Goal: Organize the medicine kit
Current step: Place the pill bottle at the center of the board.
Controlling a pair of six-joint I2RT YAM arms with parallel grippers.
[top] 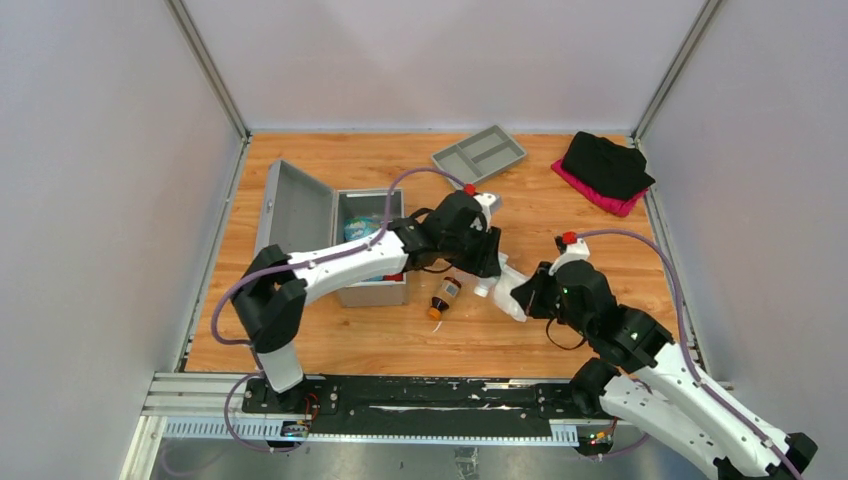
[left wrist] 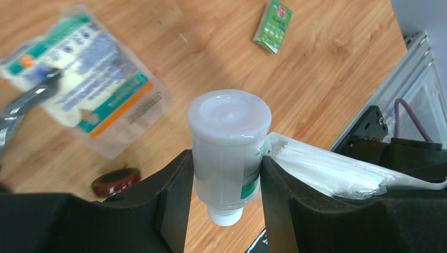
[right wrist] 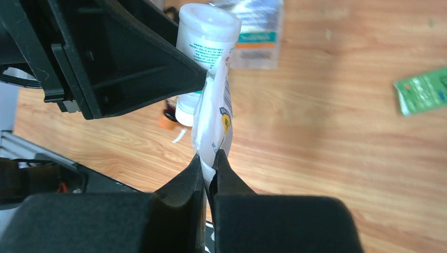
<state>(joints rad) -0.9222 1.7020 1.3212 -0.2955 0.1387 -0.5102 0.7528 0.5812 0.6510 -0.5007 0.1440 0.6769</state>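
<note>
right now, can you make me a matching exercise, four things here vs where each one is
1 white bottle
2 flat packet
3 brown bottle
4 grey tray

a far side of the table
b pinched in the right claw
c lying near the medicine kit
d gripped in the left claw

Pairs: 1-d, 2-b, 3-c, 4-a

The printed sachet [left wrist: 84,79] was blurred, its lettering unreadable. The green packet [right wrist: 421,90] was cut off by the right edge. The left arm [top: 340,265] hid much of the medicine kit's [top: 300,215] inside.
</note>
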